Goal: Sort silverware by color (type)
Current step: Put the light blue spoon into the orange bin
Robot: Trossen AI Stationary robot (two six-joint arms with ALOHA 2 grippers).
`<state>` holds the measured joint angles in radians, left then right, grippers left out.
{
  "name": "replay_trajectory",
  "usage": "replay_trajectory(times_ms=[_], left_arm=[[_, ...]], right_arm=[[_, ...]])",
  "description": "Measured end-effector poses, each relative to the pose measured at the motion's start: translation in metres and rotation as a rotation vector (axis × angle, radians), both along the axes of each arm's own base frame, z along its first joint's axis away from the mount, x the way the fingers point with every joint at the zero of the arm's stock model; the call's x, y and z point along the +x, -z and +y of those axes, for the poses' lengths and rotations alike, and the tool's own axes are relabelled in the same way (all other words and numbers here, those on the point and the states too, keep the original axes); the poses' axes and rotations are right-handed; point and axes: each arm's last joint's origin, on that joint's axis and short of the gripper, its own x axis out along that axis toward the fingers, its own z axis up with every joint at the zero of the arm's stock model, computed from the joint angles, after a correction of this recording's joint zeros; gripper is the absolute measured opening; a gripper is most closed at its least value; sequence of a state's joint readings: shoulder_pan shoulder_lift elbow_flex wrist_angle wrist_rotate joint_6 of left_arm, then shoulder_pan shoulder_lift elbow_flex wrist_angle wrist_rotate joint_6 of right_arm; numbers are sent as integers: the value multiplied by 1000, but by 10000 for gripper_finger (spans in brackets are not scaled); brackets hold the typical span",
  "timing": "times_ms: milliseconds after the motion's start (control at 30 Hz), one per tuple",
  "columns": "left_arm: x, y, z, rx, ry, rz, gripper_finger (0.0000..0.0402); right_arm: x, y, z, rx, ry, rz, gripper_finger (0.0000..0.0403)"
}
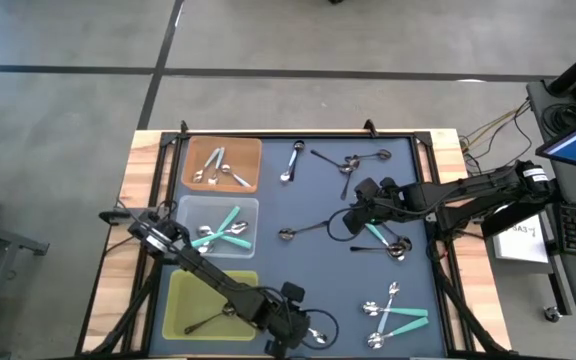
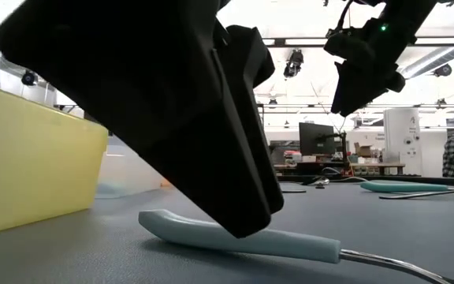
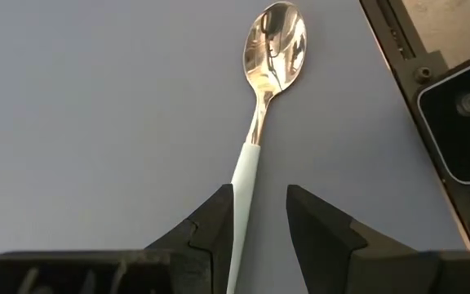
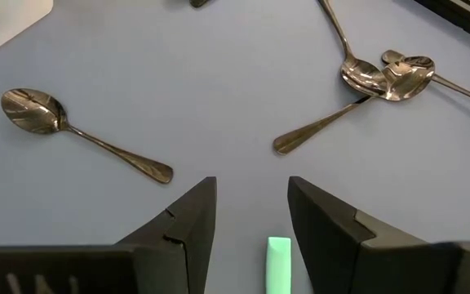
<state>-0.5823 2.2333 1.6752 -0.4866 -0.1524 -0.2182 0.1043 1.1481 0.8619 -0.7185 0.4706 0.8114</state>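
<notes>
The work surface is a dark blue-grey mat (image 1: 318, 290) framed by a wooden table, with three square trays set in a column on its left side: an orange tray (image 1: 253, 150), a clear tray (image 1: 190, 208) and a yellow-green tray (image 1: 183, 300). Spoons already lie in each tray; others are scattered over the mat.

The left gripper (image 3: 259, 224) is positioned low at the near edge of the mat, just beside the yellow-green tray. Its fingers are parted and straddle the handle of a pale blue-handled spoon (image 3: 255, 139); nothing is gripped yet. The right gripper (image 4: 251, 216) hangs above mid-mat with its fingers partly open and empty; a teal handle (image 4: 278, 263) is seen just below it, and two all-silver spoons (image 4: 80, 135) lie further out.

Handling, as judged:
- The spoon is expected to be light and rigid.
- The polished bowl and neck are likely slippery; the coated handle should give better purchase.
- The spoon lies flat on the mat, so the fingertips must be brought almost to the surface before closing.
- Hold is best taken across the pale blue handle, near its middle.

Orientation: in the left wrist view, the long axis runs directly away from the gripper. The bowl points outward with its hollow face up, and the handle passes between the fingers.
</notes>
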Motion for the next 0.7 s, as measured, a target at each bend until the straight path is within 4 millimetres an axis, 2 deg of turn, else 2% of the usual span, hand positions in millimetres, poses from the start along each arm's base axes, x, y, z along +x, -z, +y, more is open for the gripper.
replay_trajectory(times_ms=[333, 467, 700], left_arm=[[6, 19, 6, 25, -2, 34, 98], [6, 19, 6, 24, 5, 37, 93], [7, 18, 8, 21, 8, 36, 33]], right_arm=[[0, 0, 0, 0, 0, 0, 146], [0, 0, 0, 0, 0, 0, 146], [0, 0, 0, 0, 0, 0, 146]])
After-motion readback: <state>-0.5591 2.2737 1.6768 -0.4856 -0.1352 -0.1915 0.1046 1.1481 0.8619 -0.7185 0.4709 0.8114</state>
